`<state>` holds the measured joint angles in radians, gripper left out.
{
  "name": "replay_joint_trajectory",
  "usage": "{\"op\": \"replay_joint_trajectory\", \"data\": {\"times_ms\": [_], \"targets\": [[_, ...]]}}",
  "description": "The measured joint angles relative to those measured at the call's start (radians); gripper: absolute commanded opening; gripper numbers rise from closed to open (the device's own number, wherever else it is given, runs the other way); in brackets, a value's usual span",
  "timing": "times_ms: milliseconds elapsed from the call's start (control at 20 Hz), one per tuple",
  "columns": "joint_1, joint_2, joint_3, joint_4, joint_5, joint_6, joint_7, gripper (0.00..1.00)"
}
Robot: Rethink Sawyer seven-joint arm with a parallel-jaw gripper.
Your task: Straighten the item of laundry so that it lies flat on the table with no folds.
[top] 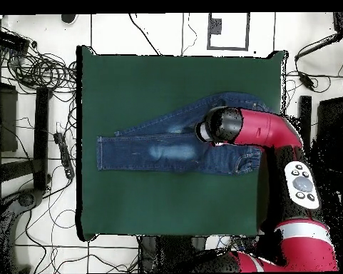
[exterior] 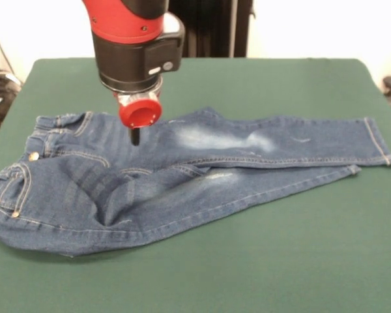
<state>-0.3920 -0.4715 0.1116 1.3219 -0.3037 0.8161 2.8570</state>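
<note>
The small pair of blue denim jeans (exterior: 182,176) with faded whitish thigh patches lies across the middle of the dark green cloth-covered table (exterior: 280,261), legs overlapping, with the lower one partly tucked under the upper and creases bunched near the seat. Just above the jeans' upper thigh, beside the waistband, hangs the red-capped gripper (exterior: 135,135) of the red and black arm (top: 267,128) — it is closed. A risk, as I judge it: dragging from here could pull both layers together — deepening the folds.
</note>
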Motion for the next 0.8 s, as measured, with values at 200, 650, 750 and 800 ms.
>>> {"op": "replay_joint_trajectory", "data": {"times_ms": [200,650,750,800], "targets": [[0.004,0.000,0.017,-0.024,-0.002,0.024,0.000,0.00],[0.014,0.001,0.033,-0.084,-0.008,0.074,0.000,0.00],[0.015,0.002,0.035,-0.096,-0.010,0.084,0.000,0.00],[0.015,0.002,0.036,-0.100,-0.011,0.088,0.000,0.00]]}}
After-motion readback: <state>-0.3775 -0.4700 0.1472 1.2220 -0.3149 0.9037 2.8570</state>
